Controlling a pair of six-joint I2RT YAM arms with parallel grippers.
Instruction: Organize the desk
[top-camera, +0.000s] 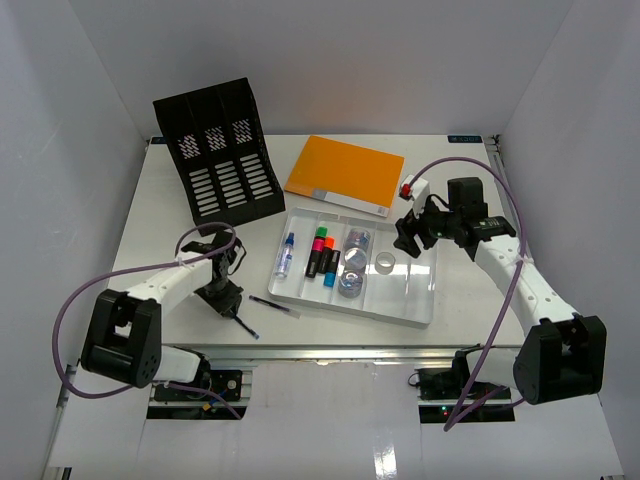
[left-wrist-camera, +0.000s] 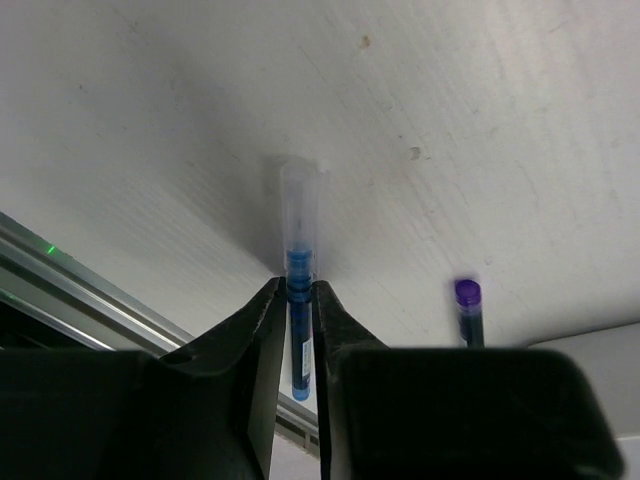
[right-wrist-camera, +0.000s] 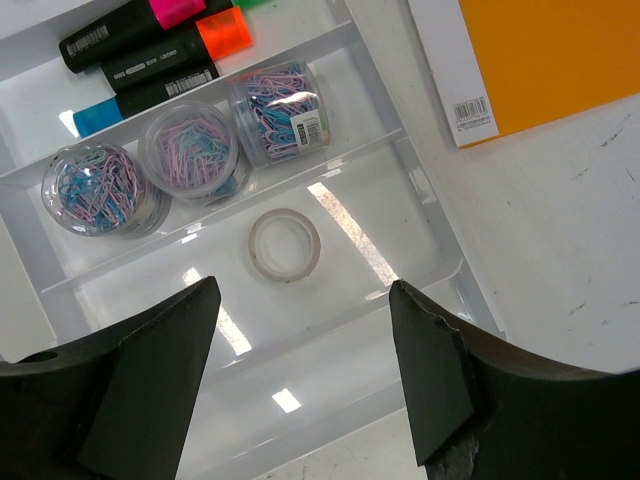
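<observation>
Across the middle of the overhead view runs the large white rectangular desk (top-camera: 135, 235) with its metal front rail, and everything else sits on it. At its far left stands a black mesh plastic file rack (top-camera: 222, 150). To the right of the rack lies a flat orange folder (top-camera: 345, 172), with one edge close to the far rim of the long white compartmented plastic tray (top-camera: 400, 297) at the centre of the desk. My right gripper (right-wrist-camera: 300, 385) hangs over the right end of that tray with its jaws spread wide and nothing between them. My left gripper (left-wrist-camera: 300, 300) is low over the desk's near left part, beside the rail. Its two fingers are pressed against either side of a slim blue pen with a clear cap (left-wrist-camera: 300, 235), so it is grasping that pen (I cannot tell whether the cap end touches the surface). Inside the tray, three clear round jars of pastel paper clips (right-wrist-camera: 190, 150) share one compartment. Black-barrelled highlighters with pink, orange, green and blue ends (top-camera: 322, 252) lie in the compartment to the left of the jars, and a small clear roll of tape (right-wrist-camera: 285, 243) lies alone in the one to their right. A second dark pen with a purple end (top-camera: 272, 305) lies on the desk between the tray's near left corner and the left gripper.
</observation>
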